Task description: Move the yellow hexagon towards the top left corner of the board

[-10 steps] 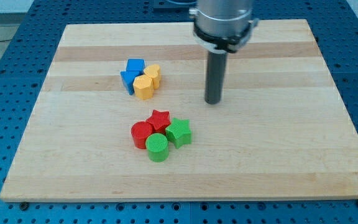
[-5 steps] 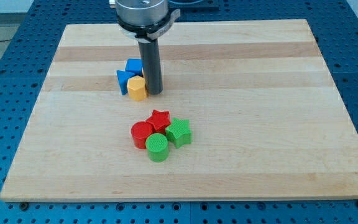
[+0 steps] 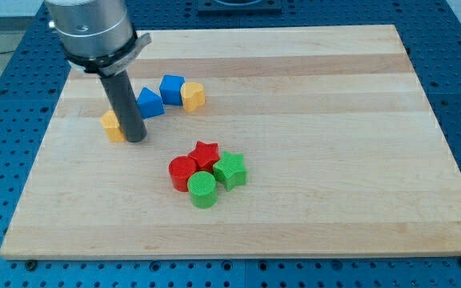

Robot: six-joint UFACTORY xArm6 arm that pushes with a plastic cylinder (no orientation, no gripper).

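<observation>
The yellow hexagon [image 3: 112,126] lies left of the board's middle, partly hidden behind my rod. My tip [image 3: 134,140] touches the board right against the hexagon's right side. A blue triangular block [image 3: 150,102], a blue cube-like block [image 3: 172,88] and a second yellow block [image 3: 192,95] sit in a row up and to the right of the tip.
A red star [image 3: 206,153], a red cylinder [image 3: 182,172], a green star [image 3: 230,170] and a green cylinder [image 3: 202,189] are clustered near the board's middle. The wooden board [image 3: 334,160] lies on a blue pegboard table.
My rod swept from the right to the left, pushing the yellow hexagon leftward out of the blue-yellow cluster. The blue blocks and the other yellow block were nudged apart into a row.
</observation>
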